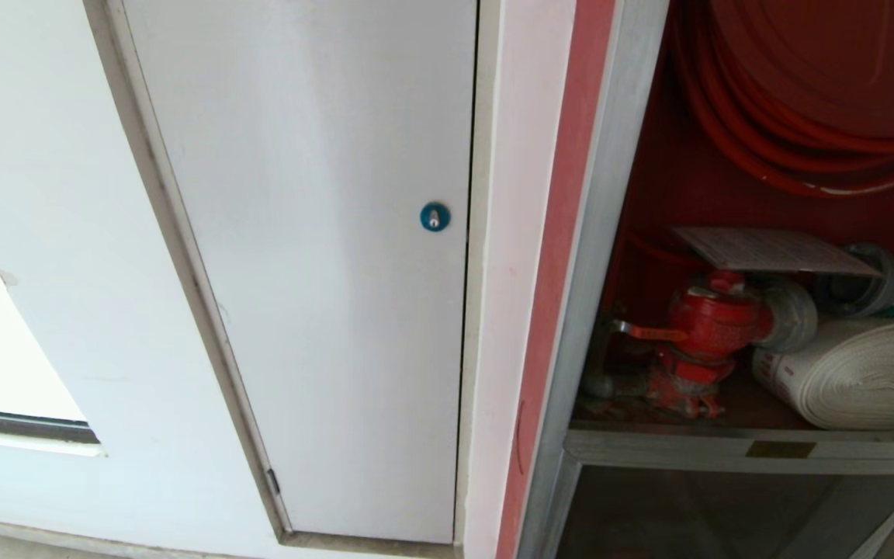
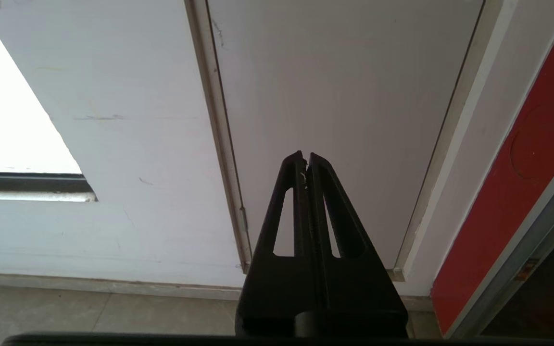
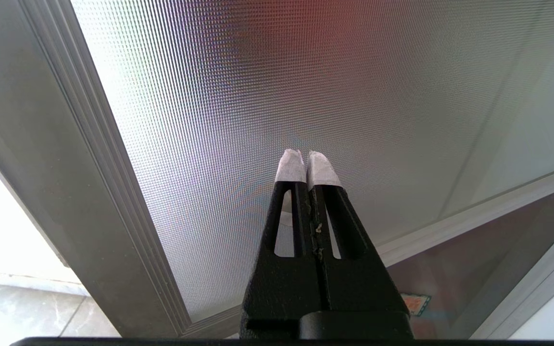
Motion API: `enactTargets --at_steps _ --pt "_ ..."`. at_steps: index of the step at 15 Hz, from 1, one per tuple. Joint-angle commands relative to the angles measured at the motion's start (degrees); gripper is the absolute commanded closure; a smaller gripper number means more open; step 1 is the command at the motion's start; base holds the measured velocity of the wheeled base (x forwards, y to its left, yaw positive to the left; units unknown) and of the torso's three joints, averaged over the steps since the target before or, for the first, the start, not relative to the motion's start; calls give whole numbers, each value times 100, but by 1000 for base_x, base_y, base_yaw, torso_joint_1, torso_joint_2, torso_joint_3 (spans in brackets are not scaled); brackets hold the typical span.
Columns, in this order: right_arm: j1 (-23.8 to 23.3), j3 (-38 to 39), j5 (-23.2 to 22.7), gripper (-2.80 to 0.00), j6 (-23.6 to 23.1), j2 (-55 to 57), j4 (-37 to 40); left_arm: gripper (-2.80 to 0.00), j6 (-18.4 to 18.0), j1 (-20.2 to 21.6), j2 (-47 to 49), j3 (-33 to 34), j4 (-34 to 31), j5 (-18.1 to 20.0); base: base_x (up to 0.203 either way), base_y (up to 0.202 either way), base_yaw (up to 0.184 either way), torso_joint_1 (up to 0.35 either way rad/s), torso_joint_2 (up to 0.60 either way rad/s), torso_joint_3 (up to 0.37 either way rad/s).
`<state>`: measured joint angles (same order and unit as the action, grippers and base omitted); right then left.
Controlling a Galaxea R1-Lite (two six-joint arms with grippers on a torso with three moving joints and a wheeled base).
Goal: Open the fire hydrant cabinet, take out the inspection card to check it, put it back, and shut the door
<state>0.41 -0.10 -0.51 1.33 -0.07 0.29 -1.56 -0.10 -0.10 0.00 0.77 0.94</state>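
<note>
The fire hydrant cabinet [image 1: 602,233] stands open at the right of the head view, with no glass in front of its red interior. The inspection card [image 1: 773,250], a thin white printed sheet, lies flat on top of the red valve [image 1: 715,322]. Neither arm shows in the head view. My right gripper [image 3: 306,156] is shut and empty. Its white-taped fingertips point at a textured glass pane [image 3: 306,72] in a silver frame [image 3: 94,144], which looks like the door swung open. My left gripper [image 2: 305,156] is shut and empty, facing the white panel [image 2: 344,96].
A rolled white hose [image 1: 858,373] lies beside the valve, and a red hose reel [image 1: 804,93] hangs above. The white panel with its blue round lock [image 1: 434,217] fills the left. A lower dark glass panel [image 1: 726,512] sits under the cabinet shelf. Floor tiles [image 2: 89,312] show below.
</note>
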Motion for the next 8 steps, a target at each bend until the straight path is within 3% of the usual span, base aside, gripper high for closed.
enactTargets --at_steps 1,8 --pt "2 1 -2 0 -1 7 -3 0 -2 1 10 35 2 3 0 0 0 0 0 0" --pt "2 1 -10 0 -1 7 -3 0 -2 1 10 35 2 3 0 0 0 0 0 0"
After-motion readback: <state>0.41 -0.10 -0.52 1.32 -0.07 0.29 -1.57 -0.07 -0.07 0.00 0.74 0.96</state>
